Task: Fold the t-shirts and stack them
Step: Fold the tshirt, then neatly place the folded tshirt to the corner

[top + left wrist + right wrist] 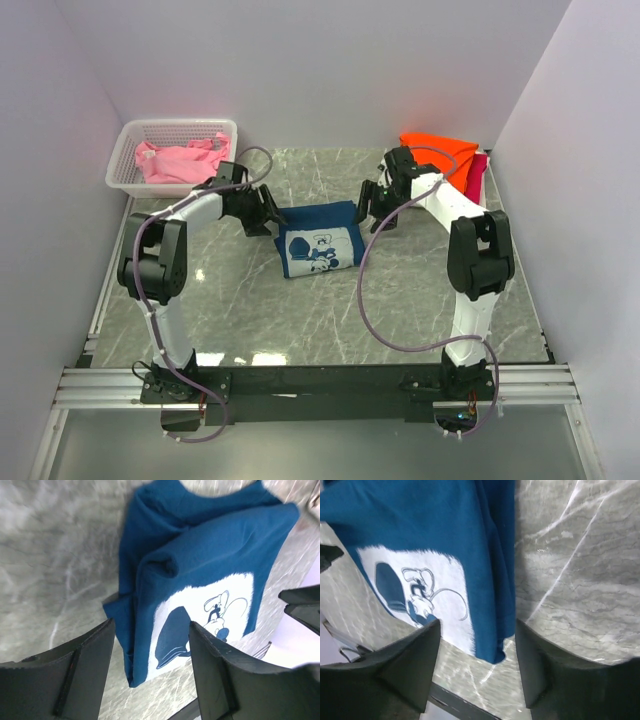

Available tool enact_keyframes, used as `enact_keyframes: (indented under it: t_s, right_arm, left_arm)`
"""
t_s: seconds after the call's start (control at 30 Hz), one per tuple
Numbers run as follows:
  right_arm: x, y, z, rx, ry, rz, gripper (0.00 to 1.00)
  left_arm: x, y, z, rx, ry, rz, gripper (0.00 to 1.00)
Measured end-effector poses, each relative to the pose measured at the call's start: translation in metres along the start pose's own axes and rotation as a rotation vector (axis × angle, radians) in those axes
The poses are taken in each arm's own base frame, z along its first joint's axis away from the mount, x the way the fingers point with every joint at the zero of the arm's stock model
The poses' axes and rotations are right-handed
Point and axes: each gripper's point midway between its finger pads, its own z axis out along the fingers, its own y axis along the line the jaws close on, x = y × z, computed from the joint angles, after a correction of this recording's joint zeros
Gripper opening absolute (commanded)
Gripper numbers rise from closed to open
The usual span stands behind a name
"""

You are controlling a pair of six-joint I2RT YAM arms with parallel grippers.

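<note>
A dark navy t-shirt (pixel 318 240) lies folded into a rectangle mid-table, its white-and-blue print facing up. My left gripper (pixel 268 218) hovers at the shirt's left edge, open and holding nothing. In the left wrist view the navy t-shirt (pixel 200 555) lies below the left gripper (pixel 150 650), apart from both fingers. At the shirt's right edge my right gripper (pixel 368 205) is also open. The right wrist view shows the shirt's corner (pixel 495 630) under the empty right gripper (pixel 477 650). Orange (pixel 440 150) and magenta (pixel 478 172) t-shirts are stacked at the back right.
A white lattice basket (pixel 130 150) stands at the back left with a crumpled pink t-shirt (pixel 180 160) inside. White walls close in the grey marble table (pixel 250 310) on the left, back and right. A metal rail (pixel 320 385) runs along the near edge.
</note>
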Motion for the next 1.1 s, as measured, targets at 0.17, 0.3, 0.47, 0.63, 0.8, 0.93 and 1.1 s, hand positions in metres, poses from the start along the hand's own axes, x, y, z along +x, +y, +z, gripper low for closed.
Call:
enact_keyframes:
  t_s: [0.17,0.3,0.47,0.63,0.8,0.93,1.1]
  right_arm:
    - [0.004,-0.004,0.002,-0.039,0.022,-0.022,0.91]
    - [0.004,-0.005,0.006,-0.090,0.023,-0.030,0.91]
    - [0.006,-0.014,0.008,-0.153,0.036,0.002,0.92]
    - [-0.005,-0.021,0.011,-0.215,0.025,0.028,0.93]
    - [-0.005,-0.025,0.020,-0.261,0.048,0.037,0.94]
    - [0.001,-0.029,0.036,-0.284,0.092,0.055,0.94]
    - [0.003,-0.024,0.040,-0.334,0.110,0.061,0.93]
  left_arm:
    - [0.011,0.000,0.006,-0.018,0.014,0.012,0.64]
    - [0.011,0.002,0.007,-0.030,0.009,0.014,0.64]
    - [0.010,0.005,0.009,-0.051,-0.003,0.018,0.64]
    - [0.014,0.010,0.016,-0.070,0.009,0.016,0.62]
    - [0.020,0.016,0.025,-0.084,0.032,0.010,0.60]
    - [0.021,0.020,0.031,-0.085,0.042,0.005,0.53]
    - [0.022,0.021,0.035,-0.080,0.047,0.005,0.42]
